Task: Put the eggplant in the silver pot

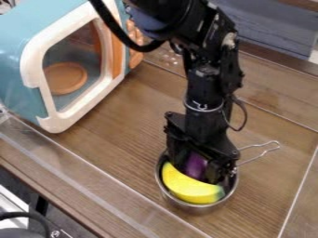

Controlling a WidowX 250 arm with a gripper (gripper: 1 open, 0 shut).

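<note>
Here, the parts are labelled as follows.
Gripper (203, 165): 1 pincer, pointing down into the pot from above; its fingers stand to either side of the eggplant, but whether they pinch it cannot be told.
Eggplant (195, 166): directly below the palm, between the fingers, within the pot's rim; partly hidden, its long axis unclear.
Silver pot (184, 204): around the eggplant's visible part, wire handle (259, 148) directed away from the banana.
Banana (191, 188): inside the pot, just beside the eggplant, on the side nearer the counter's front edge.
Coming move (judged): release, if gripped, then a straight lift, since sideways travel could drag the eggplant or tip the pot.
</note>
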